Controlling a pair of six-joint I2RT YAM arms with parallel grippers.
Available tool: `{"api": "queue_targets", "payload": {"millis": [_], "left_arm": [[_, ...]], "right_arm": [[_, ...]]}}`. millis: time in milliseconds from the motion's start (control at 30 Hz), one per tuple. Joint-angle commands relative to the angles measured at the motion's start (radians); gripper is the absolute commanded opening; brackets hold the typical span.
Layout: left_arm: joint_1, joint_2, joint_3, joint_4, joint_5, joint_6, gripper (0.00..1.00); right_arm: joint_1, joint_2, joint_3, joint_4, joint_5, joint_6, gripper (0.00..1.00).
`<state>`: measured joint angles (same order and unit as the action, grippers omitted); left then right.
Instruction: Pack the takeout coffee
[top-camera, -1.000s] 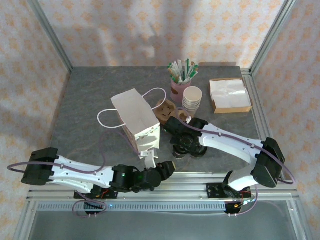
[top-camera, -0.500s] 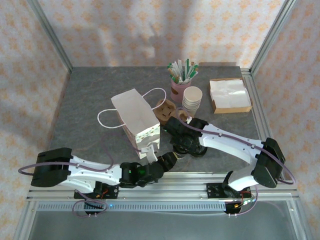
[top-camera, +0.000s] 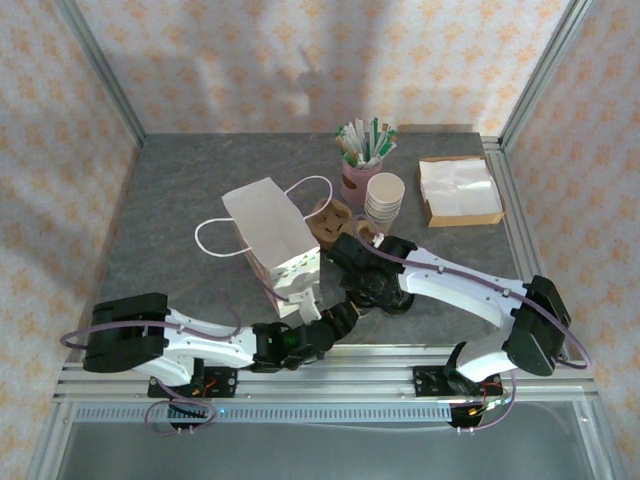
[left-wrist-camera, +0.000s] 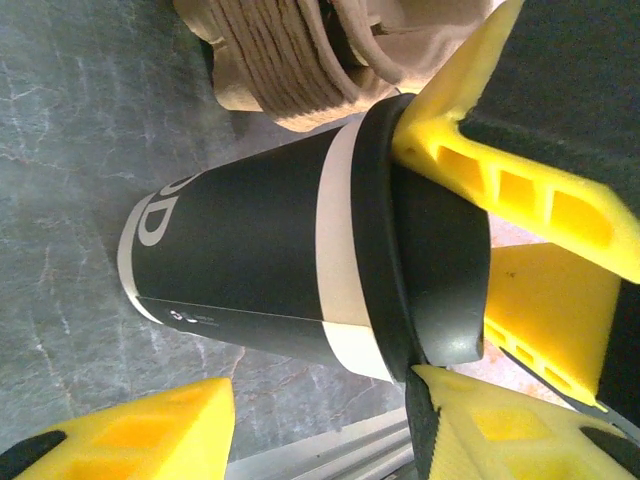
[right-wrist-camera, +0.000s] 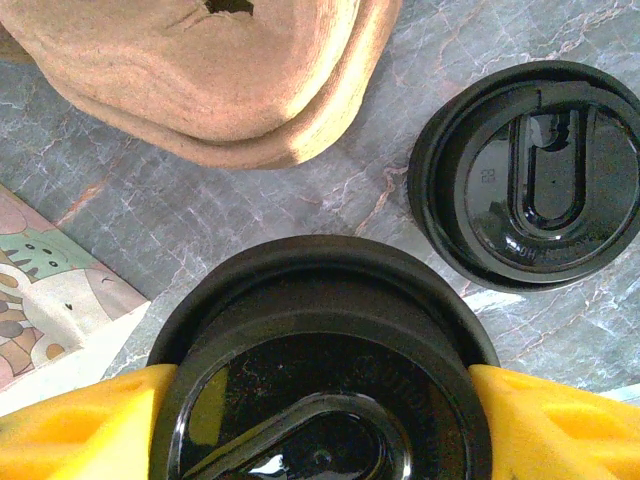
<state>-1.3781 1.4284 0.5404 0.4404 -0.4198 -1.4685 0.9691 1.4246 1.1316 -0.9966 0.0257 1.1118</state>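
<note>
Our left tool (left-wrist-camera: 300, 428), fingers apart, has slid up beside the takeout coffee (left-wrist-camera: 270, 260), which our right tool (right-wrist-camera: 320, 420) clamps by the lid; we judge a handover is near.

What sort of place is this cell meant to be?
Probably a mock café takeout counter inside a lab test cell: a stack of paper cups, a pink holder of stirrers, a box of napkins and a paper bag on a stone-look table, framed by aluminium rails.
</note>
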Motion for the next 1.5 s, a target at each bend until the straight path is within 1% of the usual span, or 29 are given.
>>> {"api": "queue_targets", "payload": {"millis": [0,167,233,333,500,600,767,1100,1267,1467], "left_arm": [[0.010,-0.011,-0.007,0.078,-0.013,0.032,0.51],[0.009,-0.032,0.025,0.021,-0.008,0.074,0.53],[0.013,-0.013,0.011,0.051,-0.008,0.060,0.52],[0.015,0.017,0.004,0.050,-0.010,0.035,0.52],[0.027,0.064,-0.006,0.114,0.000,0.022,0.52],[0.027,0.073,0.021,0.068,0.010,0.027,0.51],[0.027,0.083,-0.010,0.076,-0.006,-0.001,0.50],[0.024,0.082,-0.037,-0.092,-0.024,-0.116,0.47],[0.016,0.086,-0.048,-0.141,-0.043,-0.160,0.46],[0.007,0.084,-0.068,-0.156,-0.065,-0.187,0.46]], "right_arm": [[0.000,0.038,-0.047,0.051,-0.071,0.031,0.70],[0.000,0.042,-0.048,0.053,-0.076,0.033,0.69],[-0.001,0.042,-0.052,0.057,-0.077,0.034,0.69],[-0.001,0.038,-0.055,0.063,-0.080,0.037,0.69],[-0.001,0.038,-0.059,0.070,-0.088,0.039,0.69],[-0.001,0.036,-0.064,0.070,-0.090,0.040,0.69],[0.000,0.032,-0.074,0.076,-0.091,0.044,0.69],[0.000,0.034,-0.096,0.102,-0.107,0.049,0.69],[0.000,0.030,-0.084,0.114,-0.115,0.052,0.69],[0.000,0.038,-0.048,0.111,-0.121,0.046,0.71]]}}
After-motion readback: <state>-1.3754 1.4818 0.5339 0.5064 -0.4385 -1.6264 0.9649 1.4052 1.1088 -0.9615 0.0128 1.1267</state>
